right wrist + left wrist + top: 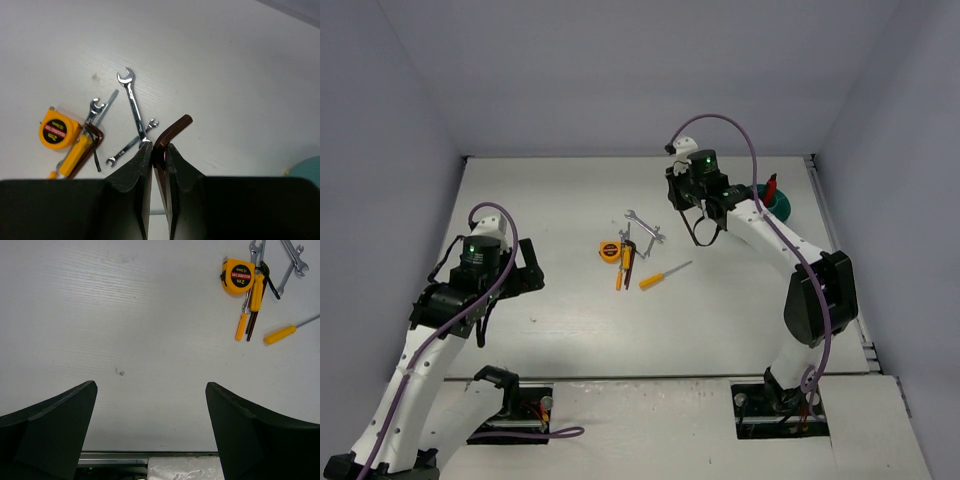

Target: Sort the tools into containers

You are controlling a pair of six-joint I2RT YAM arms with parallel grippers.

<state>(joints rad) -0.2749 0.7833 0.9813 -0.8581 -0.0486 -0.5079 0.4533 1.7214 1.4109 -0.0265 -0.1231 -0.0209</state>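
Over on the left, the left arm (440, 320) hangs above bare worktop (125, 315), and the left jaws are spread as wide as they go, nothing between them, nothing touched. The tools sit well off to their right.

Moving to the middle, here is the pile. The round yellow-orange tape measure (239, 276) lies flat at the left edge of the cluster, label up. Just beside it, touching, are the orange-handled screwdrivers (256, 290), lying roughly side by side with a dark thin tool (251, 325) tucked against them. One more orange screwdriver (663, 275) lies on its own just right of the heap, apart from the rest, shaft pointing up and right. Behind the tape measure the silver wrenches (132, 100) fan out on the worktop, two of them crossing near their ends and a third lying against the tape measure.

Further right, the right arm (790, 250) reaches out over the far side of the worktop. The right jaws are pinched nearly together on a dark L-shaped hex key (172, 131). Its bent end pokes out past the tips, lifted clear of the surface, with the wrenches just left of it below.

At the far right stands the teal cup (784, 208), near the worktop's right edge, close beside the right wrist. A red-handled tool (772, 187) stands in it, leaning a little. Which divider section it sits in, I cannot tell.
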